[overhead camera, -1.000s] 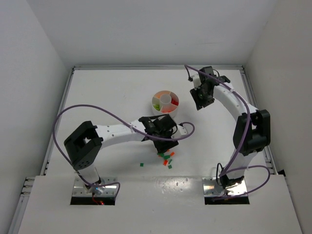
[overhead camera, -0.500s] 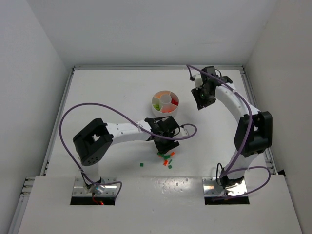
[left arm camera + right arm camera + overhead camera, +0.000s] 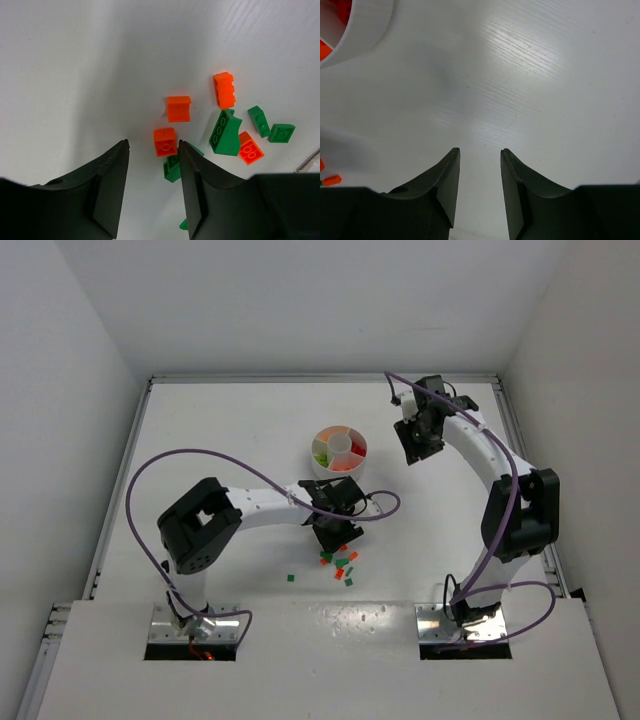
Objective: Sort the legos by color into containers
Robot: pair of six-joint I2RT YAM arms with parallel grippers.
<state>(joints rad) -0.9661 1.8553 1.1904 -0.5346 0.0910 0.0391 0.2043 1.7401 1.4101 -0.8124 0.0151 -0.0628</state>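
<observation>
Legos (image 3: 341, 562), orange and green, lie loose on the table (image 3: 220, 440) near of the divided white dish (image 3: 340, 446). Left gripper (image 3: 152, 145) hangs over them, jaws spread, 1 orange brick (image 3: 165, 141) unpinched between the tips. Right gripper (image 3: 480, 150), jaws spread and empty, hovers right of the dish.

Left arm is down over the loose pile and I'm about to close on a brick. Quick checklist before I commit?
1. Left end effector open and empty: ok.
2. Orange brick between its fingers: ok, though nearer one finger.
3. Neighbours clear of the pinch: not ok; a green brick lies right next to the orange one.
4. Right end effector open, empty, away from the pile: ok.
5. White dish has an orange compartment started: ok.
6. Room left in that compartment: cannot tell.
</observation>
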